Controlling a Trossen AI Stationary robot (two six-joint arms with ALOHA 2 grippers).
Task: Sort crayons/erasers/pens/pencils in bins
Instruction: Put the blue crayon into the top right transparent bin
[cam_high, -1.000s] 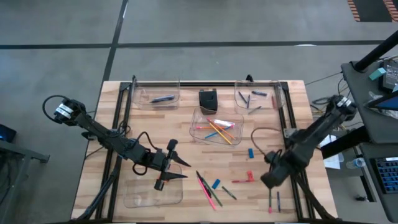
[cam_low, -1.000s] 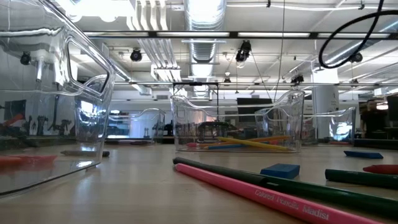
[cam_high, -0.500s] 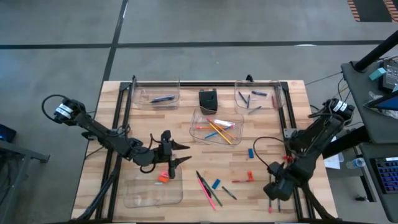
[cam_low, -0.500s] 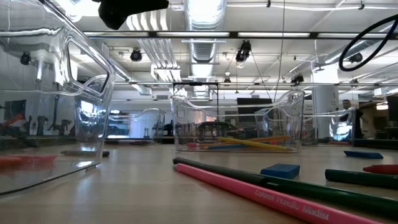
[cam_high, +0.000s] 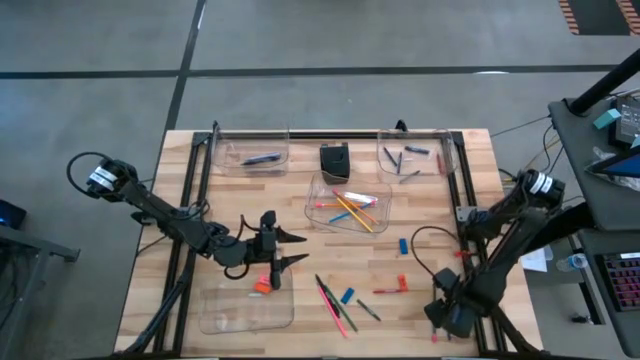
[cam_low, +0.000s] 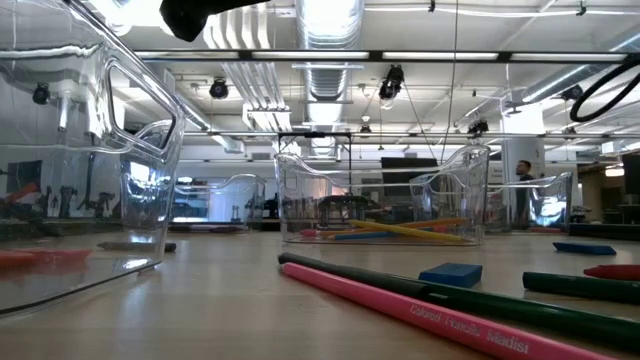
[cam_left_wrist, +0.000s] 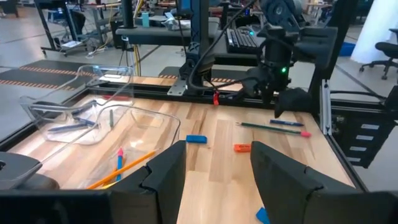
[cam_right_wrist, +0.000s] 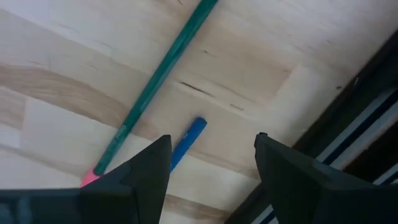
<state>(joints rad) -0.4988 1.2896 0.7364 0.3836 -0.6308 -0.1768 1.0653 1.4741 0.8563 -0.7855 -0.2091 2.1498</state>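
My left gripper (cam_high: 278, 248) hangs open and level above the far edge of the near left bin (cam_high: 240, 312), pointing toward the table's right. A red eraser (cam_high: 263, 285) lies in that bin. My right gripper (cam_high: 443, 318) points down, open, over a green pencil (cam_right_wrist: 155, 74) and a blue stick (cam_right_wrist: 186, 140) that lie flat near the table's near right corner. It touches neither. The middle bin (cam_high: 318, 190) holds pencils, the far left bin (cam_high: 228, 160) a pen, the far right bin (cam_high: 447, 160) crayons.
Loose on the table lie a pink pencil (cam_high: 328, 302) and a green pencil (cam_high: 340, 308), blue erasers (cam_high: 347, 296) (cam_high: 403, 245), a red eraser (cam_high: 402, 282), a red crayon (cam_high: 385, 291) and a dark crayon (cam_high: 369, 310). A black box (cam_high: 334, 160) stands at the far middle.
My left gripper has turned somewhat, moved toward the table's far side and sunk a little, still pointing toward the table's right; the red eraser now shows in the bin below it. My right gripper has swung toward the table's near edge and sunk over the two sticks.
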